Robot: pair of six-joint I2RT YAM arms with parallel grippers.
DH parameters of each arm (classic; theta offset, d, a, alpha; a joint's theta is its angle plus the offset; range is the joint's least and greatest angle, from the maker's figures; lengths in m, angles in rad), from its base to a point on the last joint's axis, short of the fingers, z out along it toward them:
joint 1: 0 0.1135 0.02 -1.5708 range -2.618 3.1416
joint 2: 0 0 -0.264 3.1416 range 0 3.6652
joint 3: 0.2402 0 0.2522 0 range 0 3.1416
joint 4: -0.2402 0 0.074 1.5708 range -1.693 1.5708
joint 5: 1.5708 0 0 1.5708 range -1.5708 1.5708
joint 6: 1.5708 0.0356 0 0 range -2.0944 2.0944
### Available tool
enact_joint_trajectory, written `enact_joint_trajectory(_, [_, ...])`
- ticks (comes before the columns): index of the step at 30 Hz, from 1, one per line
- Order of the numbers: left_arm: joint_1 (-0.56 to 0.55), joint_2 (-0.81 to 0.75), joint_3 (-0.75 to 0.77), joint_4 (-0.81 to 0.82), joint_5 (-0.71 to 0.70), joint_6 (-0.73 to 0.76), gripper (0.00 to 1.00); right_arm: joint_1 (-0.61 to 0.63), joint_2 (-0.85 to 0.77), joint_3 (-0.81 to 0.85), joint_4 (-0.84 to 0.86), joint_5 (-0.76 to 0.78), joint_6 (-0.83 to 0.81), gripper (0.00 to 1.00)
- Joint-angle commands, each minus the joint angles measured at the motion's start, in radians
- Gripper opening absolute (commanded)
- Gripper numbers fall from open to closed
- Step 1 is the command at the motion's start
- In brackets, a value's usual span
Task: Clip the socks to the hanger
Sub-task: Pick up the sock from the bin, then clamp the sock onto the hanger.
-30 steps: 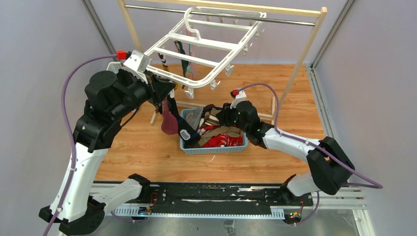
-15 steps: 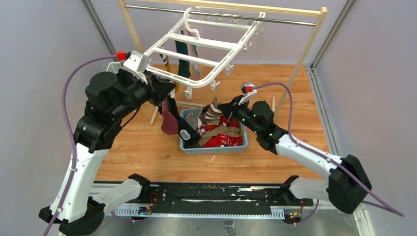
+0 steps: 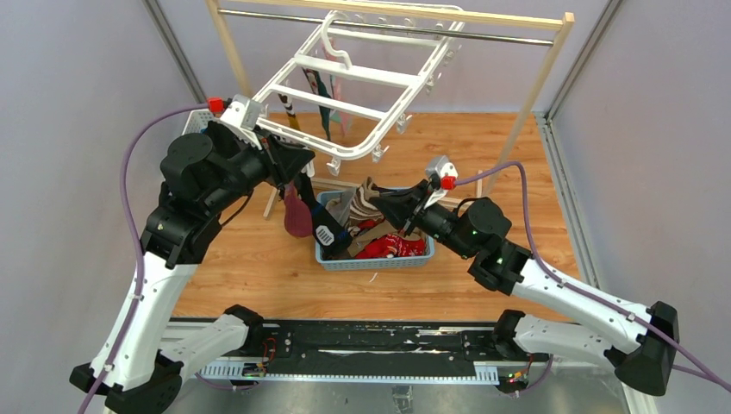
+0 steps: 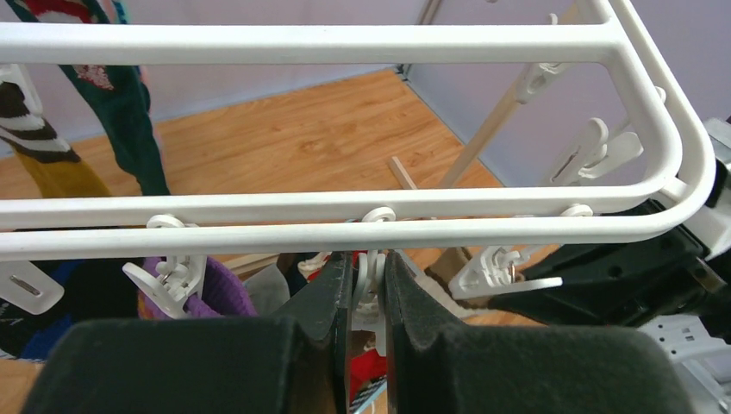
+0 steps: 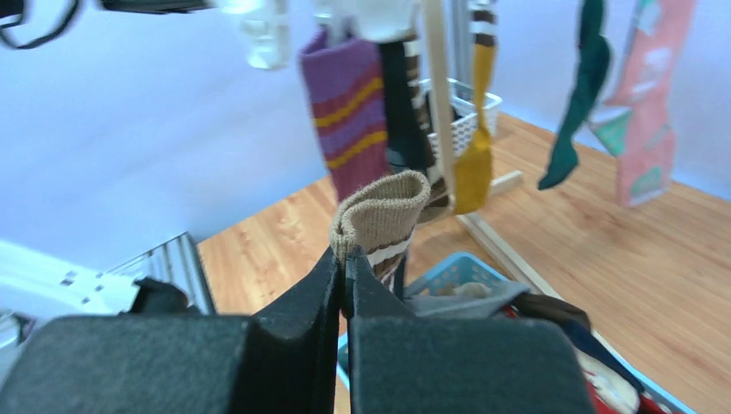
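Now, your inventory, nearest first.

1. Your right gripper (image 5: 345,259): jaws pressed together on the folded cuff of a brown-and-cream striped sock (image 5: 384,211). A second ago it was down in the blue basket (image 3: 375,259). It has since risen clear and swung toward the frame, with the sock trailing over the basket. By my judgement the pick is done and the delivery is under way.
2. Basket contents: the remaining socks (image 3: 392,247), red and brown among them, heaped inside.
3. Your left gripper (image 4: 369,259): jaws almost closed, pinching a white clip (image 4: 371,285) under the near rail of the hanger (image 4: 345,43). It has changed little in that second, bar a slight shift of arm and frame. You cannot tell whether the clip's mouth is open.
4. A purple striped sock (image 5: 349,129): already clipped, just beside the held clip.
5. Far side: the hung socks (image 5: 573,112), green, mustard and pink. The hanger hangs from the wooden rack (image 3: 534,78).

Outstanding: the cuff and the held clip are apart. You likely need to raise the cuff into that clip.
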Motion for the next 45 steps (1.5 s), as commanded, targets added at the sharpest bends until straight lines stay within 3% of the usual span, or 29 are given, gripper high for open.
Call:
enact_joint_trajectory(1, [0.004, -0.022, -0.031, 0.021, 0.038, -0.07, 0.0, 0.069, -0.008, 0.063, -0.042, -0.074, -0.063, 0.0])
enact_joint_trajectory(10, [0.004, -0.027, -0.035, 0.044, 0.065, -0.106, 0.0, 0.096, 0.018, 0.169, -0.049, -0.357, -0.024, 0.0])
enact_joint_trajectory(19, [0.004, -0.03, -0.039, 0.048, 0.068, -0.111, 0.0, 0.096, 0.018, 0.165, 0.035, -0.442, 0.04, 0.0])
enact_joint_trajectory(28, [0.004, -0.032, -0.044, 0.056, 0.083, -0.124, 0.0, 0.096, 0.224, 0.206, 0.211, -0.536, 0.124, 0.0])
enact_joint_trajectory(36, [0.004, -0.036, -0.046, 0.054, 0.113, -0.127, 0.0, 0.096, 0.329, 0.283, 0.288, -0.521, 0.094, 0.0])
enact_joint_trajectory(45, [0.004, -0.03, -0.042, 0.045, 0.155, -0.125, 0.0, 0.096, 0.29, 0.175, 0.464, -0.263, -0.021, 0.0])
